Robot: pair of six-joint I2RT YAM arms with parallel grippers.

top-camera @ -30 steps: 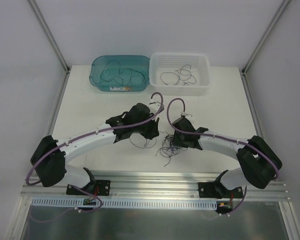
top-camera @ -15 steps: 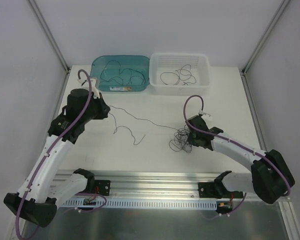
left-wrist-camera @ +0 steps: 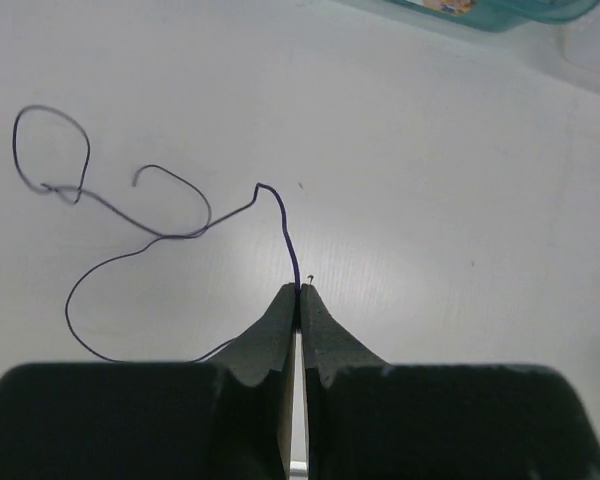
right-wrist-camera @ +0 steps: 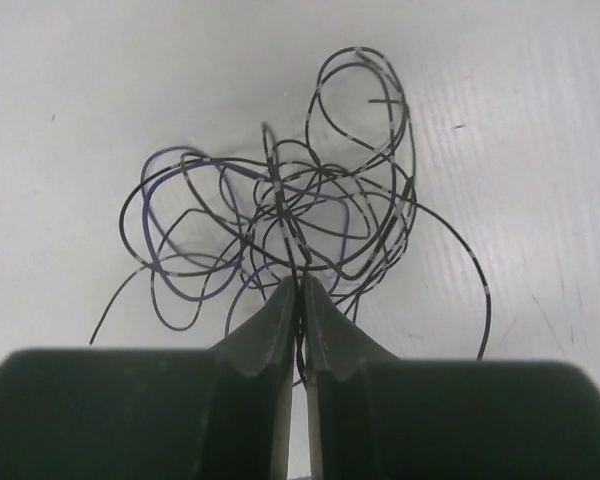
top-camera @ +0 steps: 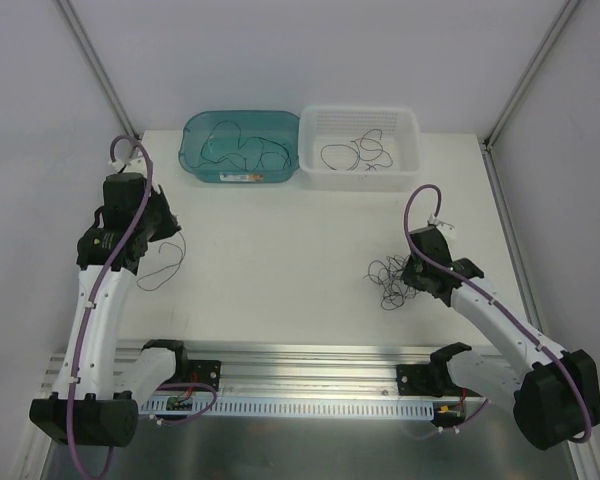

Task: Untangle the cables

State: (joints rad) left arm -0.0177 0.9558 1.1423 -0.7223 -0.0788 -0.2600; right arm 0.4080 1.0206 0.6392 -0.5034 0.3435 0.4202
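While both arms reach out over the white table (top-camera: 280, 250), each one has its tips pressed together on dark wire. The left pincer (left-wrist-camera: 298, 292) is closed tight on one end of a single cable (left-wrist-camera: 185, 236), a hair-thin dark purple strand. From the tips it rises a little way ahead, kinks, then wanders off to the pincer's left in loose curves. It ends in a small closed loop far out on that side, and another stretch sweeps back toward the fingers. In the overhead view the left pincer (top-camera: 165, 230) sits at the left side of the table, with that strand (top-camera: 160, 275) trailing from it toward the arm bases. The right pincer (right-wrist-camera: 300, 285) is likewise closed, with strands of the tangle of cables (right-wrist-camera: 300, 215) running in between its tips. The knot spreads just ahead of the fingers in many overlapping black and purple loops, with one long strand arcing away to the pincer's right. From above, the right pincer (top-camera: 412, 272) is at the right side of the table and the knot (top-camera: 390, 278) lies against its tips, well apart from the left pincer. Far beyond both pincers stand a teal bin (top-camera: 195, 165) and a white basket (top-camera: 410, 165), touching side by side, each with a few loose wires lying inside.
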